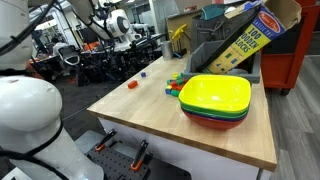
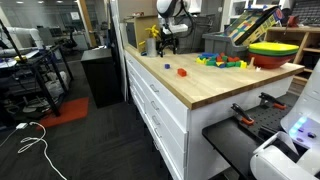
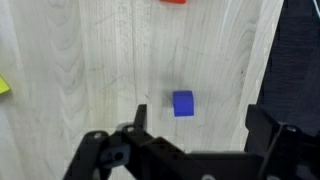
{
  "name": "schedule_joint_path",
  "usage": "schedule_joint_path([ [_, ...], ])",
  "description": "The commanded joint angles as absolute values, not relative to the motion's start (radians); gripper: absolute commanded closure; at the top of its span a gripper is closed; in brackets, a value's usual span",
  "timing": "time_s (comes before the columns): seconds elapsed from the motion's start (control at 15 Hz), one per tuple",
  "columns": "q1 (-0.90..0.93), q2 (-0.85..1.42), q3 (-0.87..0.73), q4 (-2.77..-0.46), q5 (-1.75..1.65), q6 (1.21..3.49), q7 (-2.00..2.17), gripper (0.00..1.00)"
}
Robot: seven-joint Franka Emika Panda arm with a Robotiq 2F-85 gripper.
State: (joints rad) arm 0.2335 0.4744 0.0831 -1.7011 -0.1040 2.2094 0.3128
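Wide-open claw (image 3: 199,118) with nothing gripped, poised above a small blue cube (image 3: 183,103). Cube flat on the pale wooden tabletop (image 3: 80,70), framed between the two black fingers (image 3: 140,118) in the wrist view, touching neither. Orange block (image 3: 172,2) farther along the wood, cut off by the frame edge. In an exterior view: pile of coloured blocks (image 1: 177,86) well apart from the cube, beside a stack of bright bowls (image 1: 215,100), yellow on top, with a tilted box of wood blocks (image 1: 245,38) behind.
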Motion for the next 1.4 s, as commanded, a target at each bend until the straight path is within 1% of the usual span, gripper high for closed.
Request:
schedule_joint_path([
  [0.0,0.228,0.566,0.077,-1.579,-0.096,2.195,0.265,0.00],
  [0.33,0.232,0.656,0.067,-1.482,-0.105,2.183,0.236,0.00],
  [0.6,0.227,0.698,0.058,-1.450,-0.105,2.172,0.208,0.00],
  [1.2,0.226,0.705,0.059,-1.472,-0.091,2.115,0.199,0.00],
  [1.27,0.226,0.704,0.060,-1.474,-0.092,2.109,0.199,0.23],
  [1.33,0.225,0.703,0.060,-1.477,-0.093,2.104,0.198,0.26],
])
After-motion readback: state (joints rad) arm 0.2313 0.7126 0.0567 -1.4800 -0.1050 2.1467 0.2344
